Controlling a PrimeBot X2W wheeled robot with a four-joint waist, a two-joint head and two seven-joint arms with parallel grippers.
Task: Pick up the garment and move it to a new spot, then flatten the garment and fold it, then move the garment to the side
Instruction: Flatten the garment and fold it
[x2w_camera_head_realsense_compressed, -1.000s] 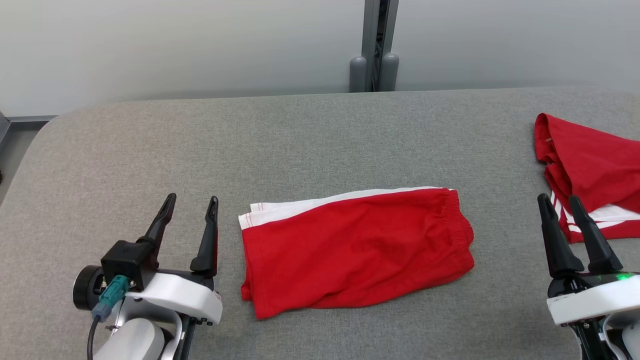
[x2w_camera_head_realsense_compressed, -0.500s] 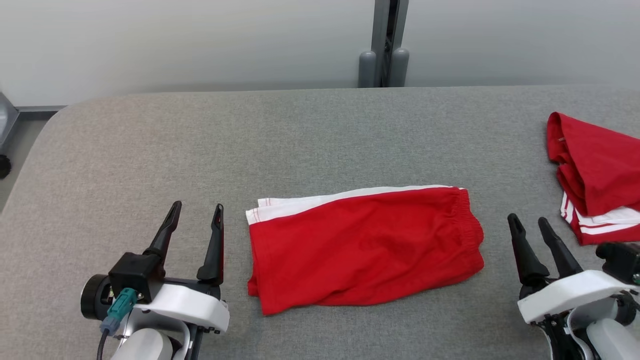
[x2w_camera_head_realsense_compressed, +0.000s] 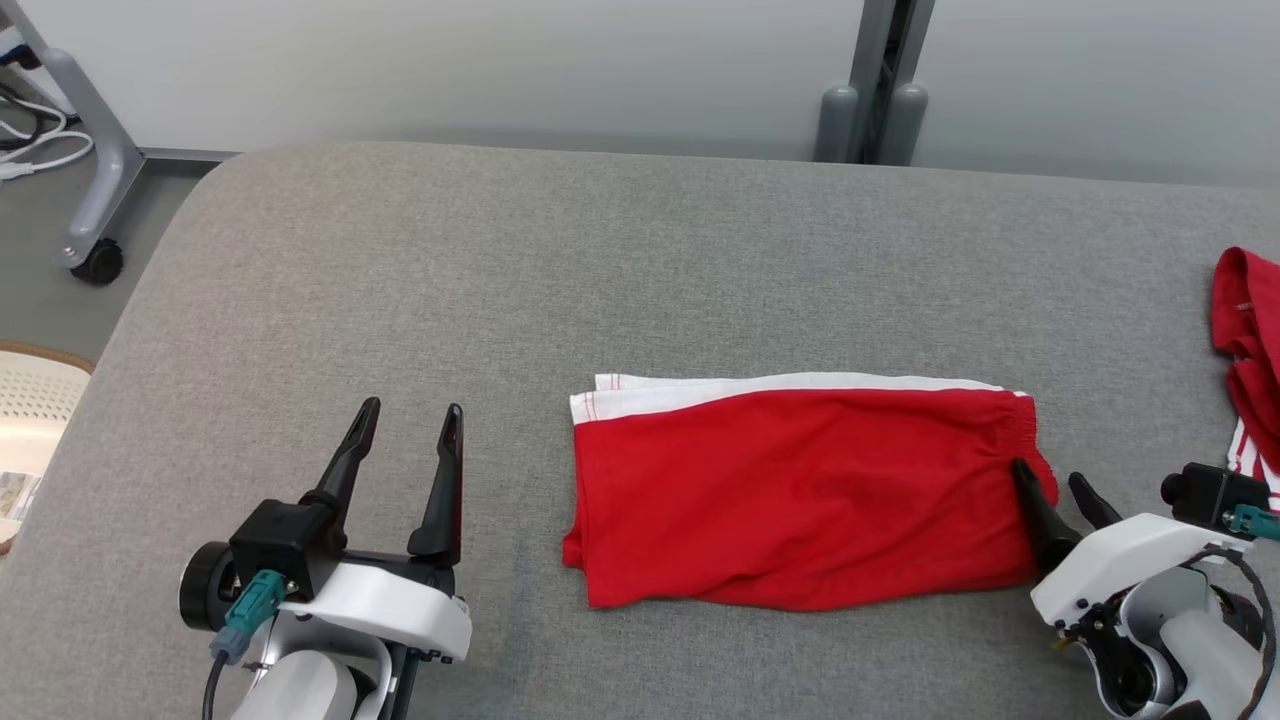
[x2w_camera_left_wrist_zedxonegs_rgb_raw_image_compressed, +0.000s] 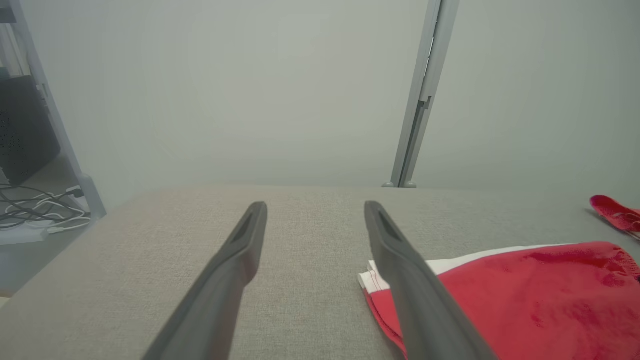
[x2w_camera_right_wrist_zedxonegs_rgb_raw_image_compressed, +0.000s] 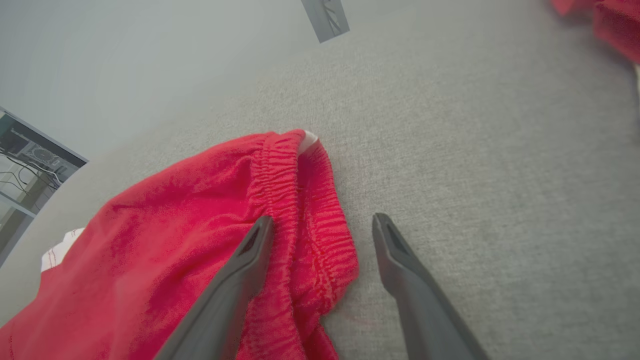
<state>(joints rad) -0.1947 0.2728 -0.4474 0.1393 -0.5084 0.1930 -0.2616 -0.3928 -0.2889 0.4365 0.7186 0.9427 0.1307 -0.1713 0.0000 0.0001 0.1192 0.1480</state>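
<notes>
The garment is a pair of red shorts with a white side stripe, folded flat in the middle of the grey table. My left gripper stands open just left of its leg hem, fingers apart over bare cloth-free table; the wrist view shows the garment to the right of the left gripper. My right gripper is open at the elastic waistband on the garment's right end. In its wrist view the right gripper straddles the waistband edge of the garment, one finger over the fabric, one over the table.
A second red and white garment lies at the table's right edge. Off the table to the left are a wheeled stand and a pale basket on the floor. A grey post rises behind the table.
The head camera has swung left, shifting the whole picture right. My right gripper has moved left from beside the second garment to the waistband of the folded shorts. The left gripper has moved slightly left.
</notes>
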